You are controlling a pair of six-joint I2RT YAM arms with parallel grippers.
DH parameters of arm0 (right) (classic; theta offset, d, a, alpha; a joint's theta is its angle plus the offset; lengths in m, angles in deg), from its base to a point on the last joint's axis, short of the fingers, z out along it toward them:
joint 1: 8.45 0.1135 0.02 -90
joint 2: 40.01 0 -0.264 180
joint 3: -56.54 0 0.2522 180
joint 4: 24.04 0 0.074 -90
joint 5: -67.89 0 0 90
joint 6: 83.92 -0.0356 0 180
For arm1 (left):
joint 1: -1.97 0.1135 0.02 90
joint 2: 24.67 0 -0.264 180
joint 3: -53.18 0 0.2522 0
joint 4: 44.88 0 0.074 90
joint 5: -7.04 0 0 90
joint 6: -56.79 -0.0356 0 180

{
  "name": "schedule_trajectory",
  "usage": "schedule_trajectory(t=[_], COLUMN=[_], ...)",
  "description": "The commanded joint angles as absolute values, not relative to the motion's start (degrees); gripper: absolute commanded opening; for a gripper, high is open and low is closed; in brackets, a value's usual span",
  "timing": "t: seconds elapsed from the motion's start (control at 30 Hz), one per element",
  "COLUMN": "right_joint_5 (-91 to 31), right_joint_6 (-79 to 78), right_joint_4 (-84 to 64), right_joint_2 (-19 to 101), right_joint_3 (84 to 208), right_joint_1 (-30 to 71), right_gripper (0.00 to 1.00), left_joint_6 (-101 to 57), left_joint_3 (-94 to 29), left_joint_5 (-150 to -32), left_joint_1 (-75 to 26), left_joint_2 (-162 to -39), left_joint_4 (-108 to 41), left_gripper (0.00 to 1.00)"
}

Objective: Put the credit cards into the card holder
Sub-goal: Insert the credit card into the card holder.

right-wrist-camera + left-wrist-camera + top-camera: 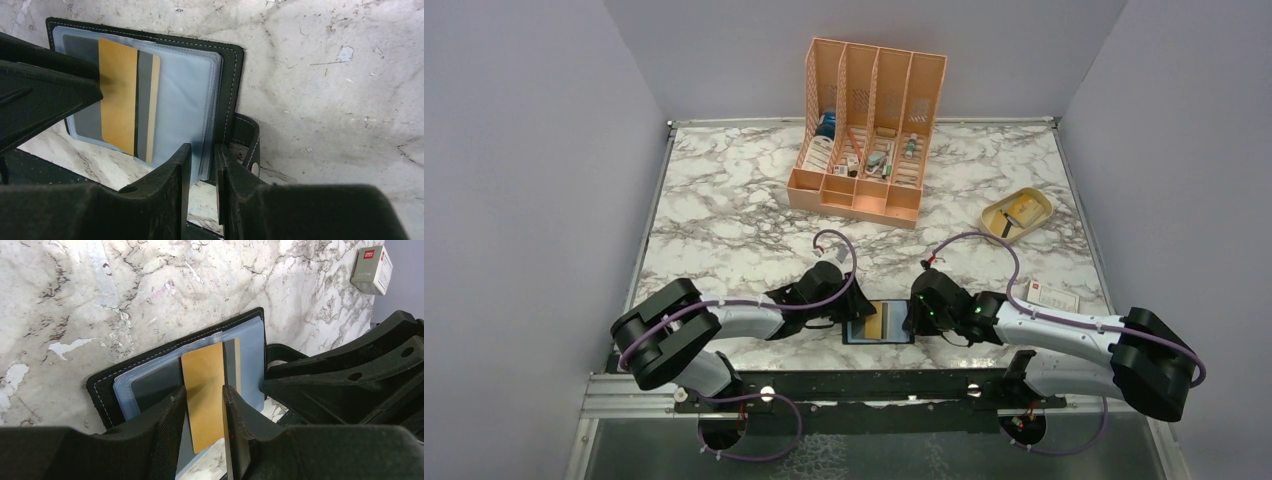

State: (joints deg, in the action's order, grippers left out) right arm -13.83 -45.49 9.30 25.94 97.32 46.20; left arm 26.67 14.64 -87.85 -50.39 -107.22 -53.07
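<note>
As the overhead view had it, the card holder [896,325] lay open at the near edge of the marble table [724,220], directly between my left gripper [852,315] and my right gripper [914,315], each touching a side. A gold card [873,322] lay on it, long axis running near to far. A white box [1052,296] sat well apart to my right, its print too small to read.

From my left wrist, the gold card [202,400] ran up the gap between my fingers [165,425], far end over the clear pockets and near end overhanging the holder's edge. My jaws stood part spread; I could not tell whether they gripped the card or only straddled it. I judged any push had to go across that long axis. The box [372,267] read "deli" on a red patch.

From my right wrist, my fingers [170,190] were pressed onto the holder's [230,90] edge beside the snap tab [248,142], pinching it. The card, showing a dark stripe but no writing, lay to their left.
</note>
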Motion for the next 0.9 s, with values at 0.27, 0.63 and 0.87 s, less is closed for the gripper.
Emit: schedule_trajectory(t=[0.27, 0.63, 0.87], right_joint_5=[-12.9, -10.3, -10.1], right_joint_6=[-45.2, -44.4, -44.2], right_joint_4=[7.6, 11.9, 10.6], right_joint_2=[25.2, 22.1, 24.2], right_joint_3=[97.1, 99.0, 99.0], right_joint_1=[46.3, 46.3, 46.3], right_gripper=[0.24, 0.37, 0.35], left_joint_6=[27.8, 28.6, 28.4], left_joint_3=[14.6, 17.1, 15.2], left_joint_5=[-89.7, -86.3, -88.9], left_joint_1=[-51.7, -51.7, -51.7], left_joint_2=[-107.6, -103.9, -107.8], left_joint_4=[-51.6, -50.2, -51.0], left_gripper=[0.37, 0.43, 0.42])
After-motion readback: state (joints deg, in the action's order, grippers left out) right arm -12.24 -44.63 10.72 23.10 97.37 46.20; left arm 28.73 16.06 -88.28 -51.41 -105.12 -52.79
